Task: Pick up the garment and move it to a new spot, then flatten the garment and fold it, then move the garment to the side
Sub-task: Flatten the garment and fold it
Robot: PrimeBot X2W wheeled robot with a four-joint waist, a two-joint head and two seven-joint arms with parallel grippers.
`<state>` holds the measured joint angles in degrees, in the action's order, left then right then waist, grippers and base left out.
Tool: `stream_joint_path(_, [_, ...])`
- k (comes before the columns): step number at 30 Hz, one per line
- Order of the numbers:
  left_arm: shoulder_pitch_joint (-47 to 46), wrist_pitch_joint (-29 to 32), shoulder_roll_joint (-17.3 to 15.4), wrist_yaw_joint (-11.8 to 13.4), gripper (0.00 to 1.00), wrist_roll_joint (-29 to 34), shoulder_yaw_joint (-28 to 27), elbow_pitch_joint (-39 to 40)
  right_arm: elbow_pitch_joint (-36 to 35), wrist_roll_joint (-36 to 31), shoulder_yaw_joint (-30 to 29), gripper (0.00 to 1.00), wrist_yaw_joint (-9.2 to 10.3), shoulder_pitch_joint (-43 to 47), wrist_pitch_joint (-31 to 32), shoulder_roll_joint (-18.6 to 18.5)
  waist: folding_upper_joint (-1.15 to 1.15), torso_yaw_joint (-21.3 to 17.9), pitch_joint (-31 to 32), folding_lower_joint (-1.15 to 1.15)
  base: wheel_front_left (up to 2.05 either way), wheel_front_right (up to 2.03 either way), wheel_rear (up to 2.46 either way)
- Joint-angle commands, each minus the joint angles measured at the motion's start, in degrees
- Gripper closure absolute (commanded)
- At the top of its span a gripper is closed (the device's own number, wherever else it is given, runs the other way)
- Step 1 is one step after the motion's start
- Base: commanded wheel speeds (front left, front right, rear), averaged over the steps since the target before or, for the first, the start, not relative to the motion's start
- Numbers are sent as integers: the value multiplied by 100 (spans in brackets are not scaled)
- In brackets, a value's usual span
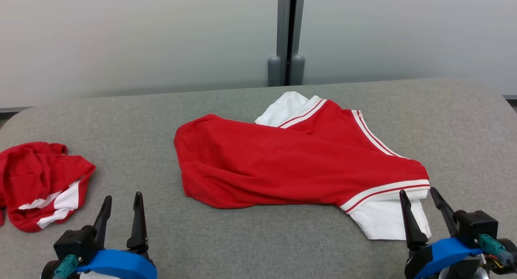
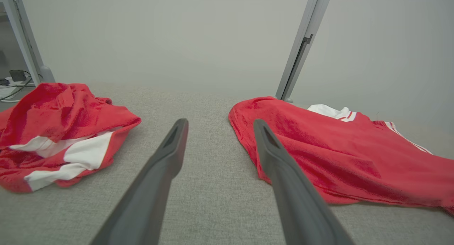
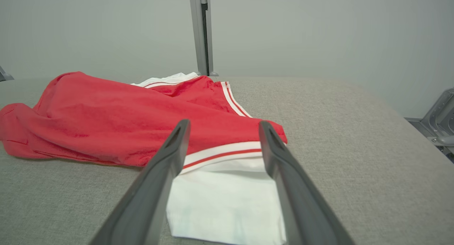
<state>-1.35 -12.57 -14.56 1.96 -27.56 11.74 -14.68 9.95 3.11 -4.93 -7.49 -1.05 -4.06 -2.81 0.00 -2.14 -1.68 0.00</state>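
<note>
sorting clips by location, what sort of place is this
Likely a lab or office test bay for laundry folding, not a home: a grey fabric-covered table, frosted partition panels joined by a metal post behind it, and a spread garment plus a crumpled garment, both red and white.

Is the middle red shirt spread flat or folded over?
Folded over, not flat: the shirt lies doubled and wrinkled, a white sleeve poking out.

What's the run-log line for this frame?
left gripper: open, empty | right gripper: open, empty, near white sleeve | red garment: lying centre, unheld | crumpled garment: left side
</note>
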Motion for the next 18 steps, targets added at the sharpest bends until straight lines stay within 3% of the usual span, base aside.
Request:
stream_joint_path(1, [-149,57,-42,-50,0,42,68,-31,-38,12,-11,0,-1,-65,37,-15,0,-27,-66,0,0,0,0])
stream_joint_path(10, [-845,289,98,-445,0,58,470,-901,188,-56,-72,0,-1,-218,230,-14,0,-250,-509,0,0,0,0])
stream_joint_path(18, [-1513,422,136,-583,0,82,619,-1945,519,70,116,0,-1,-563,96,-16,0,-511,-929,0,0,0,0])
